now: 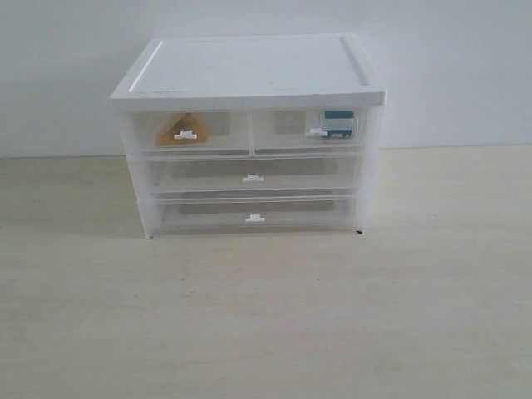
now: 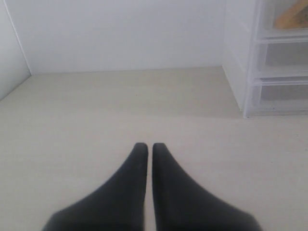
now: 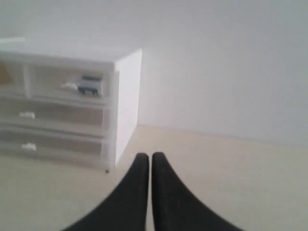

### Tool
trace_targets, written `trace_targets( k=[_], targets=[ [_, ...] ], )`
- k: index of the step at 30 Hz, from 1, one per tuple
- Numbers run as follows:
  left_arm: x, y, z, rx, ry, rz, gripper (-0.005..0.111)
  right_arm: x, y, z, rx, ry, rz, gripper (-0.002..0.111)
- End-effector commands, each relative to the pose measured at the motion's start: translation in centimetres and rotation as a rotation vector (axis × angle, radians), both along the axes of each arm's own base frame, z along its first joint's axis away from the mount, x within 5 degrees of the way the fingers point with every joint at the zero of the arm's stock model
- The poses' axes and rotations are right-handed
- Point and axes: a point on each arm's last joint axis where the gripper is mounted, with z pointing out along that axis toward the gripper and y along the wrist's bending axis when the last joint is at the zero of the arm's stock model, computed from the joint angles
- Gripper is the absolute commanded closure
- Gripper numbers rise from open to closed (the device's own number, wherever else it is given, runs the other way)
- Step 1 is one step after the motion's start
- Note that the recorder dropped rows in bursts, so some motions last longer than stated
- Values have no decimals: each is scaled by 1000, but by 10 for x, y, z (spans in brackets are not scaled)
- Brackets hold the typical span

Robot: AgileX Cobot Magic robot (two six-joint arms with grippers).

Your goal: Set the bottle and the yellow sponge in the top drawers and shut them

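Observation:
The white-topped drawer unit stands at the back of the table. Its two top drawers are pushed in flush. The yellow sponge shows through the front of the top left drawer. The bottle, with its teal band, lies inside the top right drawer. Neither gripper appears in the exterior view. My left gripper is shut and empty over bare table, well off to the unit's left side, with the sponge just visible. My right gripper is shut and empty, off the unit's right side, facing the bottle.
Two full-width translucent drawers sit shut below the top pair. A pale wooden tabletop stretches in front of the unit, with a white wall behind it.

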Motion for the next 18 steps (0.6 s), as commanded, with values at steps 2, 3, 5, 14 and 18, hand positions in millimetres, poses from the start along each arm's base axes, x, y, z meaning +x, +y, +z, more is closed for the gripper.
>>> trace_targets(
  k=[2, 3, 5, 14, 18],
  targets=[
    [0, 0, -1, -1, 2, 4, 103, -1, -2, -20, -14, 203, -26, 108],
    [0, 0, -1, -1, 2, 4, 103, -1, -3, -21, 7, 212, -33, 108],
    [0, 0, -1, -1, 2, 4, 103, -1, -3, -21, 10, 220, -34, 108],
    [0, 0, -1, -1, 2, 4, 103, -2, -3, -25, 19, 268, -35, 108],
    [0, 0, -1, -1, 2, 4, 103, -2, -3, -25, 23, 269, -36, 108]
  ],
)
